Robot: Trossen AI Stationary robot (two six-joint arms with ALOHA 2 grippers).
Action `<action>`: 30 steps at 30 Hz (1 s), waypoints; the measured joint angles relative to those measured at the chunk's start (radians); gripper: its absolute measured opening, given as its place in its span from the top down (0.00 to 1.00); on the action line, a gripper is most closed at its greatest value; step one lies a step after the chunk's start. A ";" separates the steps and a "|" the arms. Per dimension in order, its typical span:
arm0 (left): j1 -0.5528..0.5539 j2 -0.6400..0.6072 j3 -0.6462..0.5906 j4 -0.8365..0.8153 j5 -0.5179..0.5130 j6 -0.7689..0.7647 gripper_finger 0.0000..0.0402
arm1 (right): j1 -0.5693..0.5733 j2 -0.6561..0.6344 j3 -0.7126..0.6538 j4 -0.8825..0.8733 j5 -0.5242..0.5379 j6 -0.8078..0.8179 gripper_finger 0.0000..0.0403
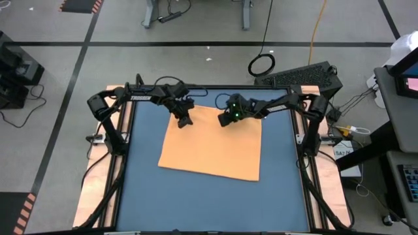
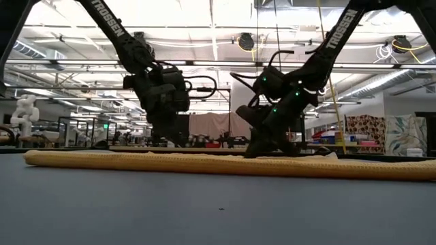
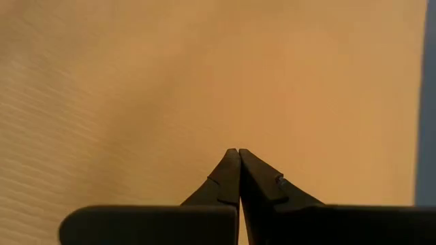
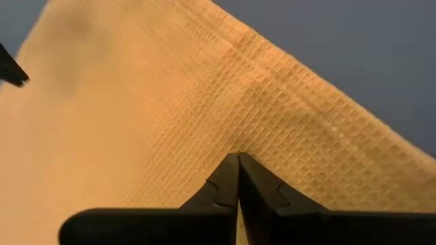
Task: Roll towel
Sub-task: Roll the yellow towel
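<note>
Towel flat on blue table. Left gripper & right gripper at far edge, fingers fully closed; hold on cloth unclear.

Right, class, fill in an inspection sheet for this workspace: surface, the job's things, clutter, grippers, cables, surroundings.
Surface: blue table, wooden border along its sides.
Job's things: towel lies flat and unrolled, slightly skewed, at the far half of the table.
Clutter: nothing seen on the table.
Grippers: left gripper at the towel's far left corner, jaws shut; right gripper at the far edge further right, jaws shut. Whether either pinches cloth cannot be told.
Cables: black coil and a yellow cable on the floor beyond the table.
Surroundings: keyboard off to the right of the table's near half; grey floor with black tape lines.
</note>
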 joint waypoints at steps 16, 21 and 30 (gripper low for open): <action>0.028 0.000 0.001 -0.124 -0.344 0.175 0.99 | -0.064 -0.320 0.006 -0.248 -0.108 -0.114 1.00; 0.041 -0.040 0.036 -0.189 -0.336 0.043 0.99 | -0.022 -0.403 0.004 -0.459 -0.122 -0.143 1.00; -0.061 -0.204 0.037 -0.112 -0.251 -0.268 0.99 | 0.021 -0.498 0.005 -0.700 -0.102 -0.164 1.00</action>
